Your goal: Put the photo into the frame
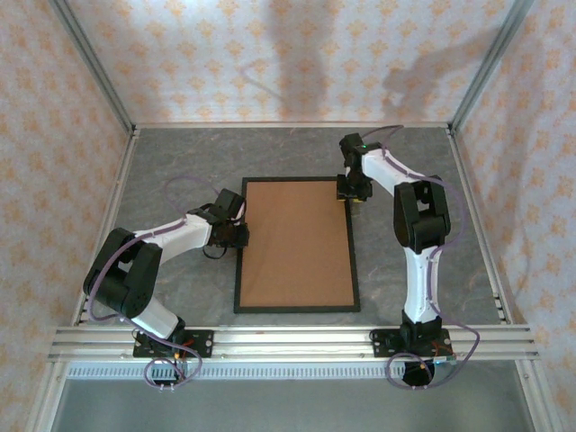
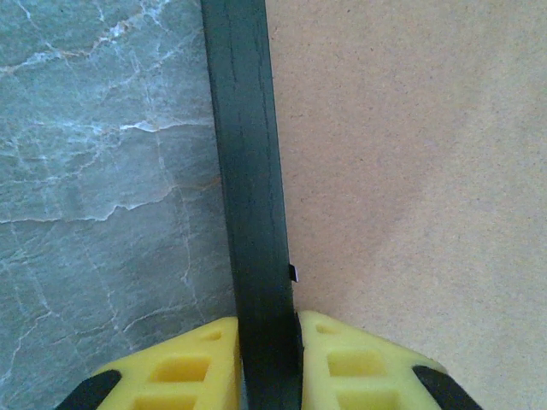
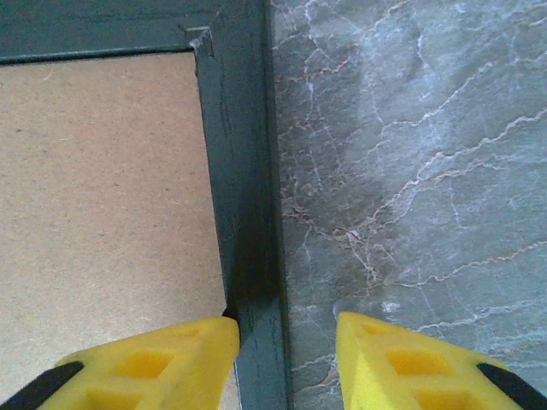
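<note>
A ribbed aluminium rail (image 1: 297,340) runs along the near edge of the table (image 1: 180,162) (both arms are bolted to it). Just beyond it the frame (image 1: 297,309) lies flat in the middle of the grey marbled table. Its long sides run near to far, and a brown board (image 1: 297,243) fills its opening.

The left gripper (image 2: 269,342) sits on the frame's left side, past halfway toward the far left corner. Its yellow fingers (image 2: 197,363) press on either side of the black bar, one over the table and one over the board, clamped narrow on the frame.

Farther off, the right gripper (image 3: 286,329) is at the frame's far right corner, partly open. Its inner finger (image 3: 171,359) touches the bar's inner edge over the board, and the outer one stands clear over bare table.

Pale patterned walls (image 1: 297,54) close the table's far and side edges.
</note>
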Controlling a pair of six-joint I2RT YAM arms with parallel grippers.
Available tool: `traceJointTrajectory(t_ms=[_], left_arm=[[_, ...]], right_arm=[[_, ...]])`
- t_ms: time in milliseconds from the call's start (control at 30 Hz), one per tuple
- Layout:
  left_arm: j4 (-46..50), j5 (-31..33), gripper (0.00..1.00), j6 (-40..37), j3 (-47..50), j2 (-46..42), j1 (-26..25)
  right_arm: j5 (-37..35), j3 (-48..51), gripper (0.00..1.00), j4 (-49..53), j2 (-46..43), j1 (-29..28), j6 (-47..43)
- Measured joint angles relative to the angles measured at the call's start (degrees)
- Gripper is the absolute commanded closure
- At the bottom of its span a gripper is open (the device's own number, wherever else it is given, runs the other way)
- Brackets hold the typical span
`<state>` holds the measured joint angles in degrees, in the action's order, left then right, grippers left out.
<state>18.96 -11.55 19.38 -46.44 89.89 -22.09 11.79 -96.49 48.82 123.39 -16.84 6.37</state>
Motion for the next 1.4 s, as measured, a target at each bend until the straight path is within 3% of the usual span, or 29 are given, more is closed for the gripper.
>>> traceJointTrajectory(t_ms=[567, 833, 1133, 1400], left_arm=[[0.09, 0.02, 0.81, -0.02, -0.02, 0.00, -0.04], [0.11, 0.04, 0.81, -0.02, -0.04, 0.00, -0.04], [0.13, 0.04, 0.81, -0.02, -0.04, -0.02, -0.04], [0.13, 0.04, 0.81, -0.02, -0.04, -0.02, -0.04]], right_arm=[[-4.20, -0.02, 0.52, -0.46, 0.63, -2.03, 0.24], [-3.15, 3.23, 0.43, 0.59, -5.49, -3.85, 0.68], [-3.41, 15.39, 0.49, 0.85, -19.67, -2.05, 2.67], [-1.05, 26.62, 0.57, 1.57, -21.27, -3.74, 4.61]])
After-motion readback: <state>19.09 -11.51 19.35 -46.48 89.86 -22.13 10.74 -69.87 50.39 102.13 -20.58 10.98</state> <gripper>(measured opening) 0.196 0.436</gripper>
